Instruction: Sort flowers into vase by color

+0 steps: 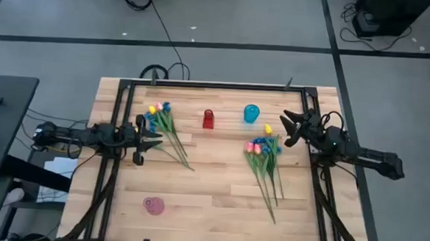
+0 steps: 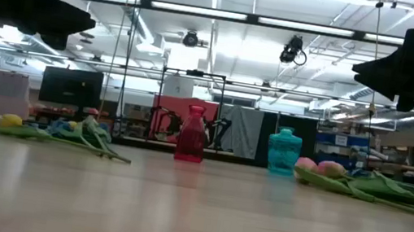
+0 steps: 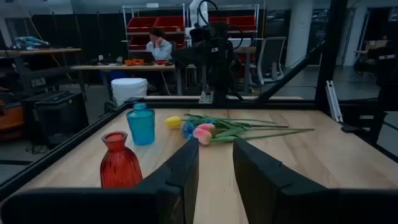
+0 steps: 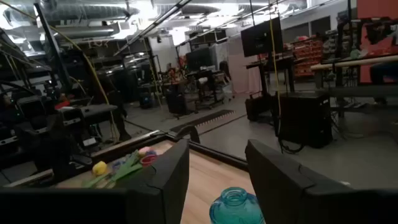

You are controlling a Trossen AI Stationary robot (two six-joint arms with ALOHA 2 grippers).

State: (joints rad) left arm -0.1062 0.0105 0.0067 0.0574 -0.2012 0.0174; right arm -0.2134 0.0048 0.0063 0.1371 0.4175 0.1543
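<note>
While both grippers hover at opposite table edges (image 1: 196, 201), fingers spread, bare wood lies between flower piles.

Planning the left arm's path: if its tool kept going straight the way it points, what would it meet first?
Probably the right arm, which lies ahead between the left tool's open fingers; depth is uncertain.

Bare wooden table (image 1: 212, 179) lies open between two flower bunches (image 1: 169, 131) (image 1: 266, 164). At the far middle, a red glass vase (image 1: 208, 119) and blue glass vase (image 1: 251, 113) stand apart, a passable gap between.
</note>
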